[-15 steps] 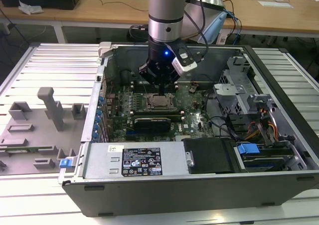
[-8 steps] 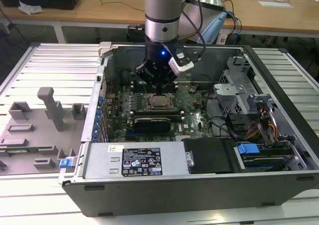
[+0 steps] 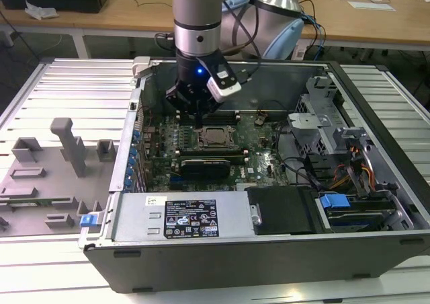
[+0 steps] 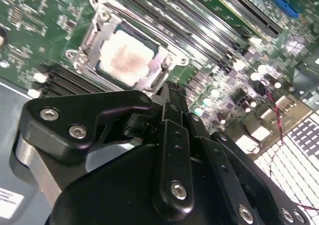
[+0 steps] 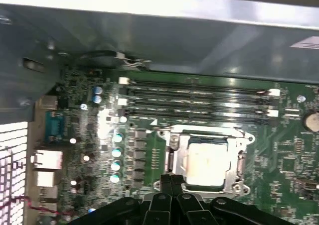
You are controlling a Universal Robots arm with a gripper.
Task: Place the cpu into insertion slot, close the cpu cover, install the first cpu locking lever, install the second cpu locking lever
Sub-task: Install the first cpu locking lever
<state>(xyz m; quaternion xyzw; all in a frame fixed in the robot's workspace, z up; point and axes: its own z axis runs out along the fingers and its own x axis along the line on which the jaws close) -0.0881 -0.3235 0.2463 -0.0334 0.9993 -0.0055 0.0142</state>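
The cpu (image 3: pixel 216 137) lies flat in the insertion slot (image 3: pixel 203 142) on the green motherboard, its pale silver top facing up. In both wrist views the cpu (image 4: pixel 127 58) (image 5: pixel 209 160) shows through the square window of the silver cpu cover (image 4: pixel 160 68) (image 5: pixel 180 148), which lies down over it. A thin metal locking lever (image 4: pixel 137 13) (image 5: pixel 199 131) runs along one side of the socket frame. My gripper (image 3: pixel 200 119) (image 4: pixel 172 93) (image 5: pixel 172 177) hangs just beside the socket's edge, fingers shut together with nothing between them.
Long black memory slots (image 5: pixel 199 100) lie beside the socket. The case wall (image 3: pixel 282 82) rises behind the arm. A black card (image 3: pixel 208 164), a power supply (image 3: pixel 181 216) and a drive cage with cables (image 3: pixel 342 163) crowd the case. Grey fixtures (image 3: pixel 67 146) stand on the exterior view's left.
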